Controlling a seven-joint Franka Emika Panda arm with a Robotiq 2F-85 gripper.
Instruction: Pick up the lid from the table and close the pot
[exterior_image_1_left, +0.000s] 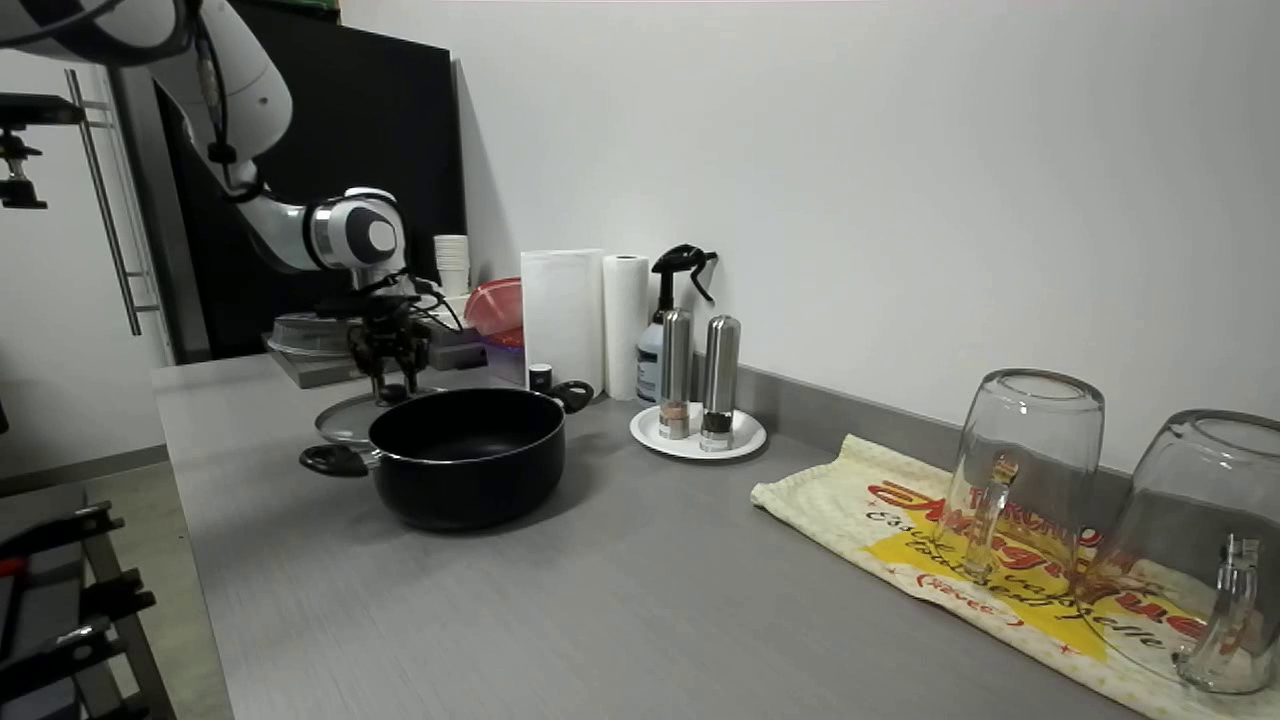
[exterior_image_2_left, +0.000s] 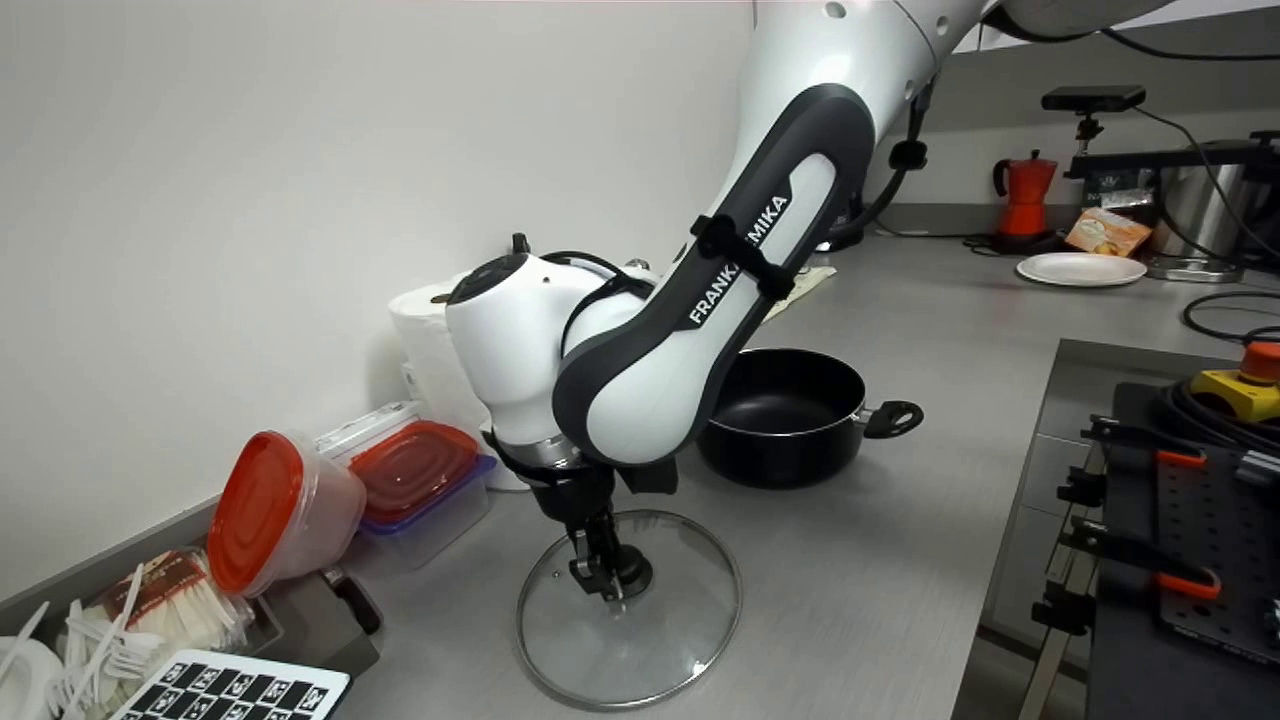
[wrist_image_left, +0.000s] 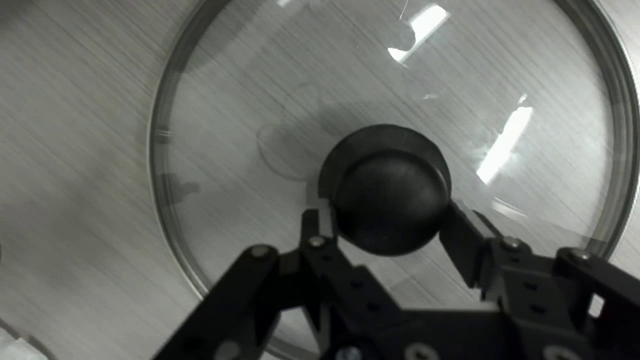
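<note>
Flanking the lid's (exterior_image_2_left: 640, 645) knob (wrist_image_left: 392, 200) are the jaws.

White arm (exterior_image_2_left: 740, 270) is slanting down over the grey bench (exterior_image_2_left: 880, 590), claw (exterior_image_2_left: 618, 582) hanging right at the black knob (exterior_image_2_left: 636, 572) of the glass lid (exterior_image_2_left: 670, 650), which is lying flat. Black pot (exterior_image_2_left: 790, 460) is standing near the lid but apart, partly hidden by the arm, side handle (exterior_image_2_left: 893, 420) showing. By the wall (exterior_image_2_left: 250, 200), red-lidded tub (exterior_image_2_left: 270, 515) is tilting beside a low box (exterior_image_2_left: 420, 470), paper roll (exterior_image_2_left: 430, 350) standing behind; red moka pot (exterior_image_2_left: 1026, 195) and white plate (exterior_image_2_left: 1080, 270) are sitting at the far end.
</note>
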